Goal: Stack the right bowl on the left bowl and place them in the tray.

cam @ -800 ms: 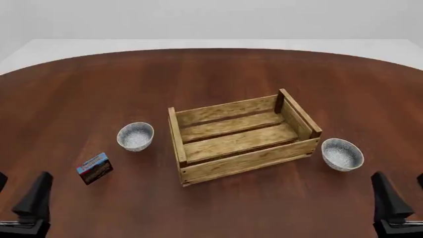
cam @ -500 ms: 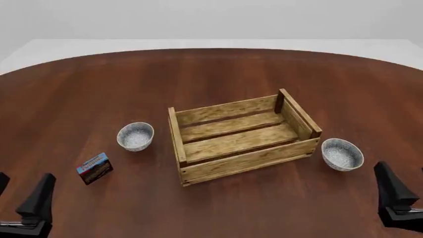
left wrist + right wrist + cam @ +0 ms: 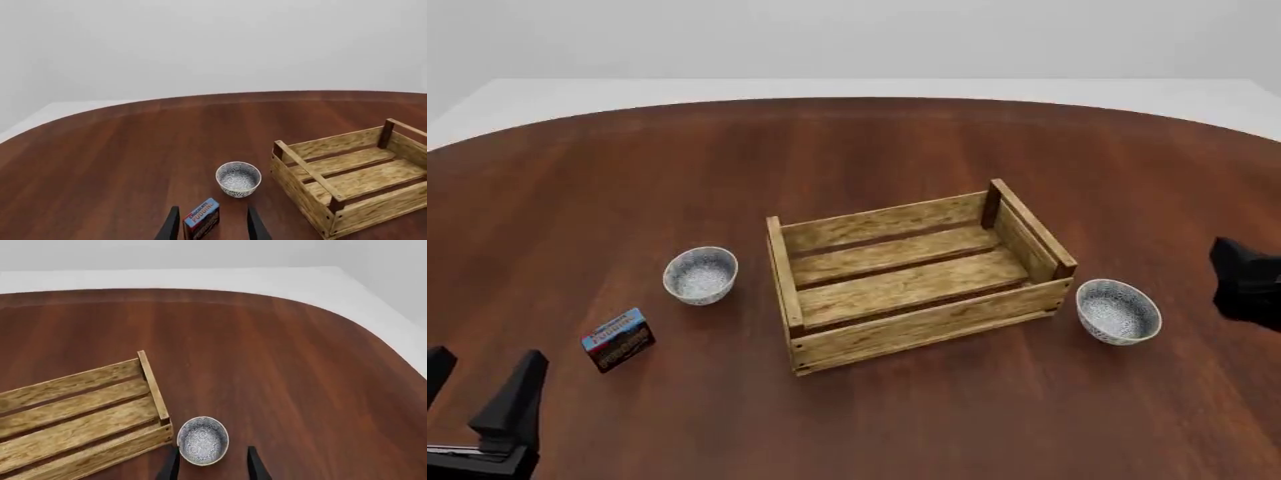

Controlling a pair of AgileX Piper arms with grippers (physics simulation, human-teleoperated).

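Note:
The left bowl [image 3: 701,274], pale with a speckled inside, stands on the table left of the tray [image 3: 921,326], a light-wood slatted crate. The twin right bowl [image 3: 1118,310] stands just right of the tray. My left gripper [image 3: 478,392] is open and empty at the front left, well short of the left bowl [image 3: 238,178]. My right gripper [image 3: 1246,280] is a dark shape at the right edge, raised right of the right bowl. In the right wrist view it [image 3: 212,465] is open, with the right bowl [image 3: 202,440] just beyond its fingertips.
A small blue-red box [image 3: 618,339] lies in front of and left of the left bowl; in the left wrist view the box [image 3: 201,218] shows between my open fingers. The tray shows in both wrist views [image 3: 303,167] [image 3: 152,385]. The brown table curves away at the back.

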